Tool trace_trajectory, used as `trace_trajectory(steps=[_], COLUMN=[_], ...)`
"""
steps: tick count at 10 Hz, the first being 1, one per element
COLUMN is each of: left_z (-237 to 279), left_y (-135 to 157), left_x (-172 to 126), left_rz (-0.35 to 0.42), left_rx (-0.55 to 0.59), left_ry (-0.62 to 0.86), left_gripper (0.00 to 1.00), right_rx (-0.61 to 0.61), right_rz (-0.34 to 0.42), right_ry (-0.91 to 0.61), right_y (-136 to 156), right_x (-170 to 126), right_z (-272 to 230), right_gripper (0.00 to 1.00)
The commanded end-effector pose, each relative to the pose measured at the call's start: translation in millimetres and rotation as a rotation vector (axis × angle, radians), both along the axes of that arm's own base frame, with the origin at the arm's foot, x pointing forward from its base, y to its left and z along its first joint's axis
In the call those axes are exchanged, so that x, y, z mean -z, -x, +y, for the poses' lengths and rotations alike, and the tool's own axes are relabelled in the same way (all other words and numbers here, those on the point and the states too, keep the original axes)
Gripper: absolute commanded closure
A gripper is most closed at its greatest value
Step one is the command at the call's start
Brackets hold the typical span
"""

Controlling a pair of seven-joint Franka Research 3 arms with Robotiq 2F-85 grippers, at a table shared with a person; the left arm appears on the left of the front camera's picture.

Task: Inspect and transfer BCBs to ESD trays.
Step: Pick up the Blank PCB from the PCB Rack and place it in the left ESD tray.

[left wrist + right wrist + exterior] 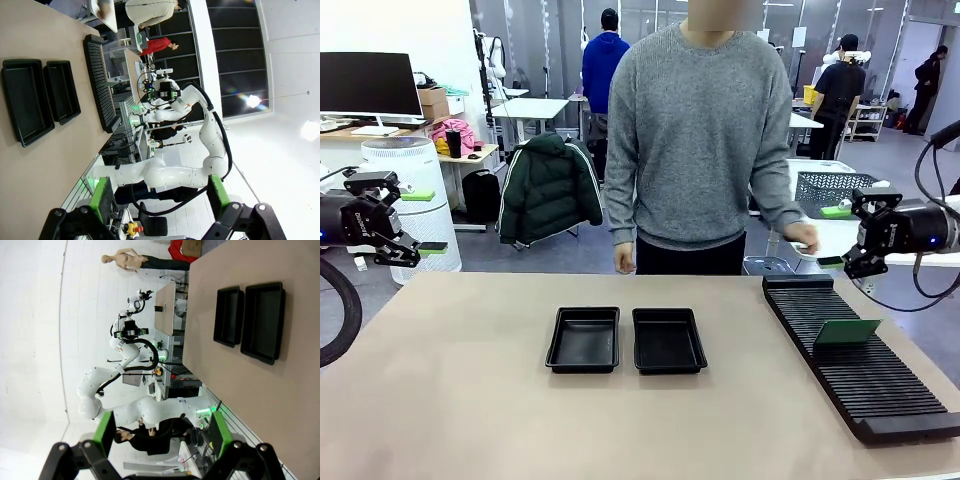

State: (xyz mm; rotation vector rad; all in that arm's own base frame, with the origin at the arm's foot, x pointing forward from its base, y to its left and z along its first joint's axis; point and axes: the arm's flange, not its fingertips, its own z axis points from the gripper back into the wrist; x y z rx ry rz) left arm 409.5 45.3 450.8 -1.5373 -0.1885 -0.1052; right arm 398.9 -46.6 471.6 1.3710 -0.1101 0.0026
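The table (440, 400) is carrying everything. The person (695, 140) is standing at its far side, with one hand (803, 237) hanging near the far end of the rack. The long black slotted rack (880, 385) is lying along the robot's right side. I judge it is serving as the store for boards, close to the right arm. The two ESD trays (584, 342) are sitting side by side in the middle, both empty, probably so that either arm is able to reach them. One BCB (847, 332) is standing on edge in a rack slot, not yet transferred. The left gripper (425, 222) and the right gripper (833, 237) are hovering at the table's sides, both with fingers spread wide and holding nothing. You are getting no readable writing or brand anywhere but on the grippers.
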Motion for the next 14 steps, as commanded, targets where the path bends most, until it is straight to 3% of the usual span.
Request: trace_trajectory(steps=[1, 3, 5, 7, 9, 14], left_z=[0.4, 0.4, 0.4, 0.4, 0.4, 0.4], left_y=[0.2, 0.2, 0.2, 0.2, 0.2, 0.2], left_x=[-0.1, -0.1, -0.1, -0.1, -0.1, -0.1], left_rz=[0.0, 0.0, 0.0, 0.0, 0.0, 0.0], left_rx=[-0.001, -0.001, -0.001, -0.001, -0.001, -0.001], left_ry=[0.001, 0.001, 0.001, 0.001, 0.001, 0.001], left_gripper=[0.0, 0.0, 0.0, 0.0, 0.0, 0.0], right_rx=[-0.01, -0.023, -0.119, -0.251, -0.365, -0.787], right_rz=[-0.035, -0.086, -0.135, -0.278, -0.477, -0.783], right_ry=[0.076, 0.177, 0.264, 0.418, 0.556, 0.814], right_y=[1.1, -2.1, -9.4, -15.1, -15.6, -8.5], right_x=[-28.7, -58.0, -82.2, -106.4, -126.6, -145.6], right_z=[-14.6, -28.9, -39.1, -40.2, -35.7, -19.2], right_gripper=[0.0, 0.0, 0.0, 0.0, 0.0, 0.0])
